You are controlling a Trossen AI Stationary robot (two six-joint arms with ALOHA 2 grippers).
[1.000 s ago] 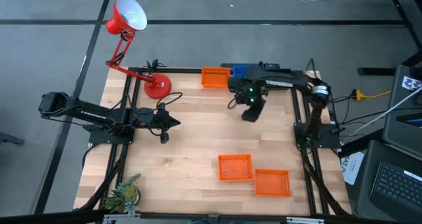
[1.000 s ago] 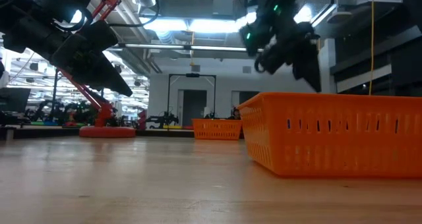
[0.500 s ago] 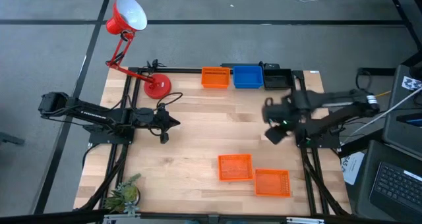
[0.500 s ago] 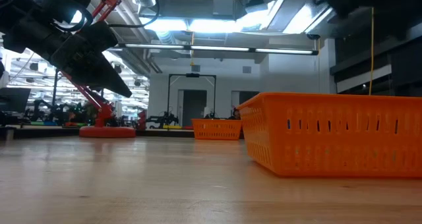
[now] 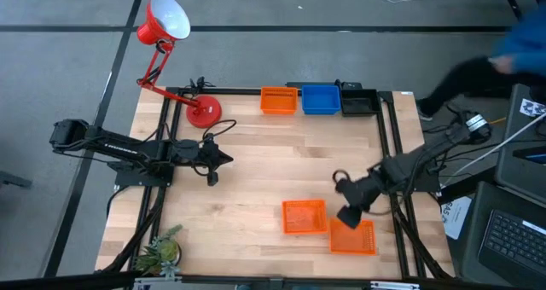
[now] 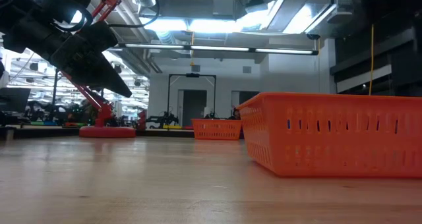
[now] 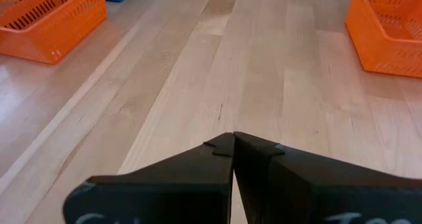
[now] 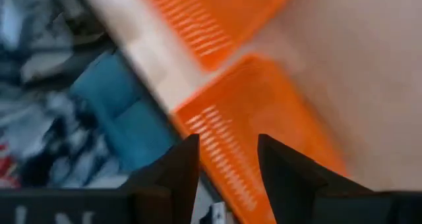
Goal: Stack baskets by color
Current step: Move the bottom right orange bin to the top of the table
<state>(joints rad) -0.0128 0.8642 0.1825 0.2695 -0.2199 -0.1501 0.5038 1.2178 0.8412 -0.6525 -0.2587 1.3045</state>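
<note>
Three baskets stand in a row at the table's far edge: orange (image 5: pixel 278 100), blue (image 5: pixel 322 99) and black (image 5: pixel 358 101). Two more orange baskets rest on their bottoms near the front edge, one (image 5: pixel 304 217) to the left of the other (image 5: pixel 352 236). My right gripper (image 5: pixel 347 213) hangs open above the far left corner of the right-hand one (image 8: pixel 264 112), touching nothing. My left gripper (image 5: pixel 217 159) is shut and empty, hovering over bare wood at the table's left (image 7: pixel 234 145).
A red desk lamp (image 5: pixel 203 111) stands at the far left corner. A small plant (image 5: pixel 160 249) sits at the near left corner. A person in blue (image 5: pixel 520 38) is beyond the table's far right corner. Bare wood lies across the table's middle.
My right gripper has swung from the far edge, above the blue basket, toward the near edge and the two front orange baskets, rolling as it went and staying open. The blue and black baskets now show uncovered. A person has come into view at the far right.
</note>
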